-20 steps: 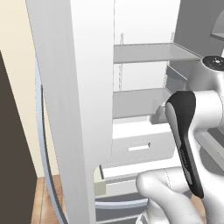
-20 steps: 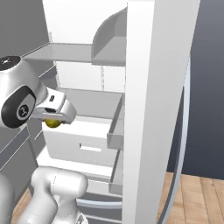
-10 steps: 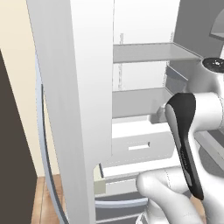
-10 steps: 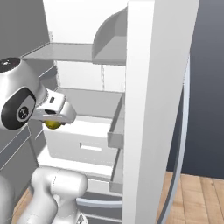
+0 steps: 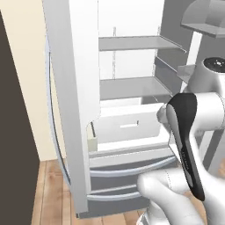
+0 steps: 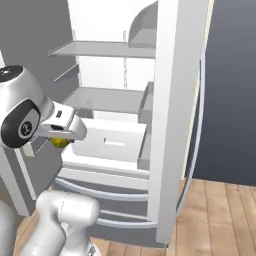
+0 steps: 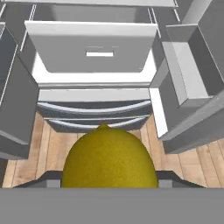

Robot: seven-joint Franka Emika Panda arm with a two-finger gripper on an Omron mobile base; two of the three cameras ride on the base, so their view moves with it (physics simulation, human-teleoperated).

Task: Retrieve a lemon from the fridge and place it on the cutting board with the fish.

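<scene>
The jaws are clenched on the lemon [image 7: 109, 157], which fills the lower hand view and peeks yellow under the gripper [image 6: 61, 141] in front of the open fridge [image 6: 170, 115]. Behind it are white shelves [image 5: 132, 43], a white drawer [image 7: 92, 48] and wood floor [image 6: 220, 215].

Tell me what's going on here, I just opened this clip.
The robot arm is in front of the open fridge, with its hand shut on a lemon. In the hand view the lemon sits between the fingers, out in front of the fridge's white drawer and bottom drawers, over the wooden floor. The lemon is out of the fridge; taking it to the cutting board is not yet done.
</scene>
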